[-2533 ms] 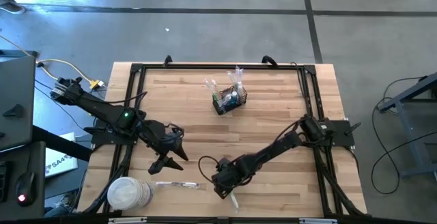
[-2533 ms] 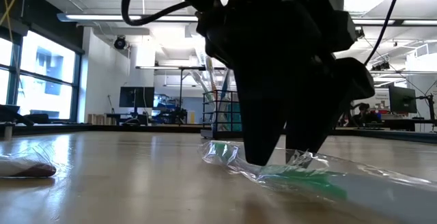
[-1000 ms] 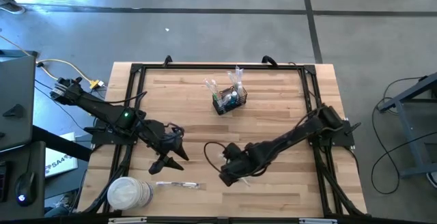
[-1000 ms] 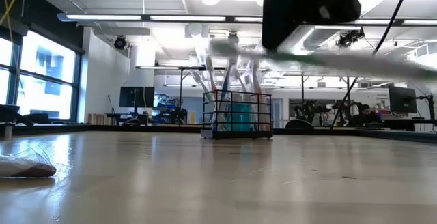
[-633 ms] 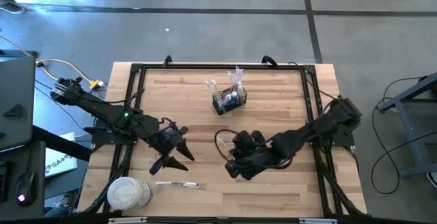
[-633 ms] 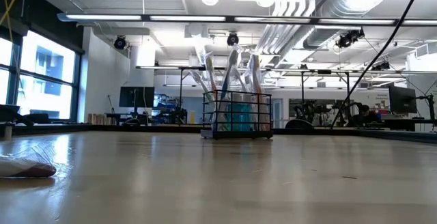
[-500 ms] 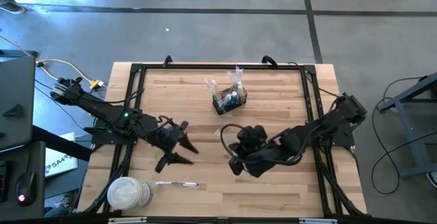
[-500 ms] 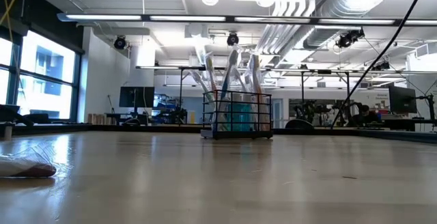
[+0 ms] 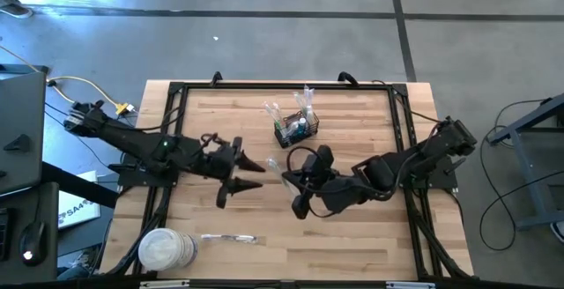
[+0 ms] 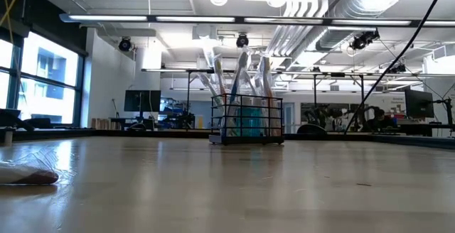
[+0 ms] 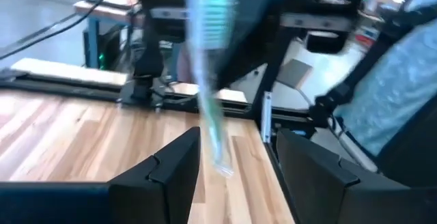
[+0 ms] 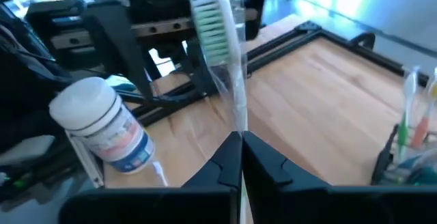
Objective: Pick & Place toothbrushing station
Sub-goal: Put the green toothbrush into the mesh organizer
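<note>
The right gripper's (image 12: 240,157) fingers are pinched tight on a wrapped toothbrush (image 12: 220,43) with a green-bristled head, holding it up off the bench (image 9: 352,245) in clear plastic, and the brush sticks out toward the left arm. The left gripper's (image 9: 251,173) fingers are spread apart with nothing between them, hovering over the middle of the bench just left of the right gripper, tips pointing at it; from the left wrist view that same toothbrush shows right beyond the gap between the two dark fingers (image 11: 167,169). The wire basket (image 9: 294,130) sits upright toward the far middle of the bench, well apart from both grippers, with several wrapped toothbrushes (image 10: 242,69) standing in it and poking above the rim. Near the front left corner there's a round white tub (image 9: 166,251), and just beside it another wrapped toothbrush (image 9: 227,237) lies flat on the wood. The right wrist view also catches a white bottle (image 12: 102,125) with a blue label off to the side.
</note>
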You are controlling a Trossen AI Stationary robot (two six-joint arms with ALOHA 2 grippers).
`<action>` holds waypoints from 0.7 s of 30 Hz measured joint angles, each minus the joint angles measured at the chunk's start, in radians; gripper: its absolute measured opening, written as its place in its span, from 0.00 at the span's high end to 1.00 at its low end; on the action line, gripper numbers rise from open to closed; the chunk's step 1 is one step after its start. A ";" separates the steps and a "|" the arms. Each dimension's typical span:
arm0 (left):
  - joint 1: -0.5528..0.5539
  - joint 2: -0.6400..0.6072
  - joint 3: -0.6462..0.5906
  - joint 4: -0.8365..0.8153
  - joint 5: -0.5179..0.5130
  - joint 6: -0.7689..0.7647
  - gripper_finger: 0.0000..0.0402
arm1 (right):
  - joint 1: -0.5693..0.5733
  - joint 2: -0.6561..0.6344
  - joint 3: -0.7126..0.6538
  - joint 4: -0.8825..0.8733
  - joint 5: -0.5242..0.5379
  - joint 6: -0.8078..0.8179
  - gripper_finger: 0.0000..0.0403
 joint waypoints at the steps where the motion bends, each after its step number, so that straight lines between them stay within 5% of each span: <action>1: 0.015 0.000 0.000 -0.002 0.008 -0.020 0.52 | -0.004 0.000 0.000 0.011 -0.001 -0.015 0.99; 21: 0.151 0.071 0.000 0.153 0.199 -0.083 0.45 | -0.016 0.000 0.000 0.032 -0.009 -0.085 0.99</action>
